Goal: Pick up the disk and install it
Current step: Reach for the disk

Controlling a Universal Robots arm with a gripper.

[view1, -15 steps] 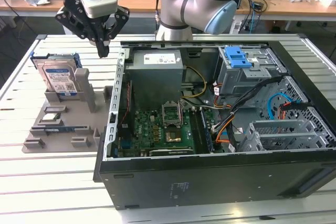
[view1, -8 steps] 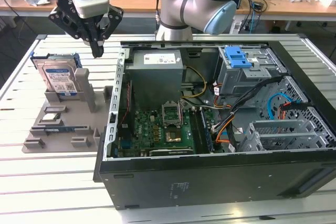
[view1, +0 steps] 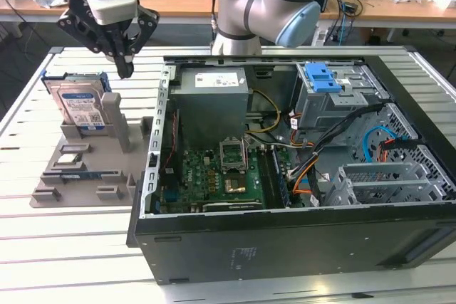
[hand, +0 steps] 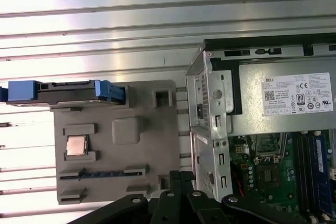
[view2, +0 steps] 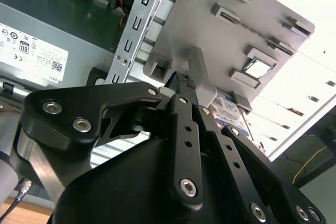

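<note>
The disk (view1: 80, 106) is a silver drive with a white-and-blue label in a blue side bracket. It stands on edge in a slot of the grey holder plate (view1: 114, 169) at the exterior view's left. My gripper (view1: 126, 69) hangs above the holder, just beside the disk toward the computer case, fingers shut with nothing between them. In the first wrist view the disk (hand: 63, 92) shows edge-on, well apart from the gripper (hand: 176, 178). In the second wrist view the gripper (view2: 181, 85) points at the holder, with the disk's label (view2: 228, 106) just past it.
The open computer case (view1: 153, 176) lies on the slatted metal table (view1: 71, 247), right beside the holder. Inside are the power supply (view1: 214, 101), the motherboard (view1: 214, 176) and a grey drive cage with a blue latch (view1: 324, 76). A small silver chip (view1: 69, 159) rests on the holder.
</note>
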